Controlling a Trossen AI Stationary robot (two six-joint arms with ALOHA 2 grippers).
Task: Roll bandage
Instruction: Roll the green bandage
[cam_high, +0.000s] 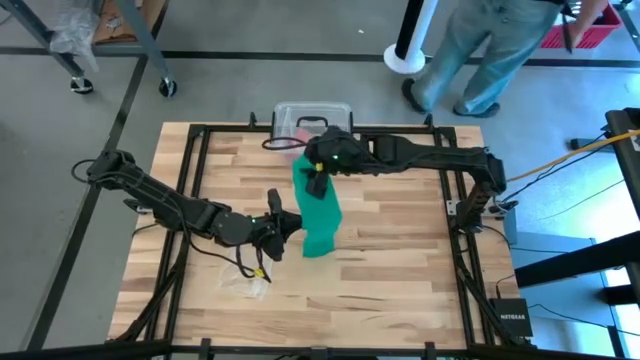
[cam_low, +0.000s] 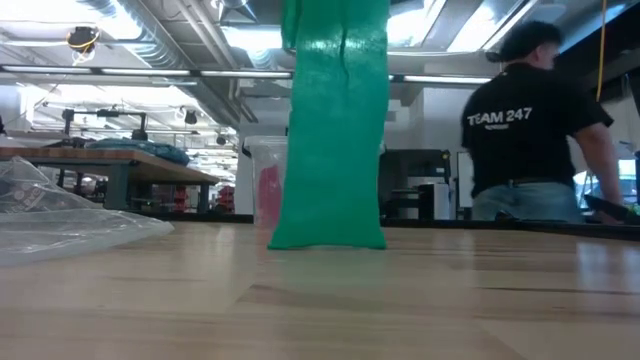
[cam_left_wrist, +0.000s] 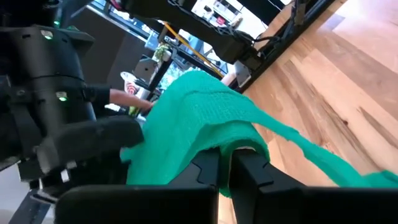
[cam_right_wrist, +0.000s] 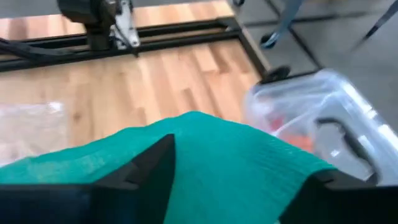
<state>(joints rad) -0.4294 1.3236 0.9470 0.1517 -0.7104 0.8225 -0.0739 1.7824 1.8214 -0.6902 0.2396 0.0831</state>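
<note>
Wooden table (cam_high: 400, 270), left gripper clamping bandage (cam_high: 322, 215), right gripper opening

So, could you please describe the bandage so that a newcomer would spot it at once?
On the wooden table, look at the middle, between the two dark arms. The bandage hangs there as a long green cloth strip, unlike the clear plastic box behind it.

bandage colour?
Solid green; the bandage shows best in the low view, hanging down to the table.

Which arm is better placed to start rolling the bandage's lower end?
Left. Its end effector is clamped on the bandage; the right end effector is opening.
</note>
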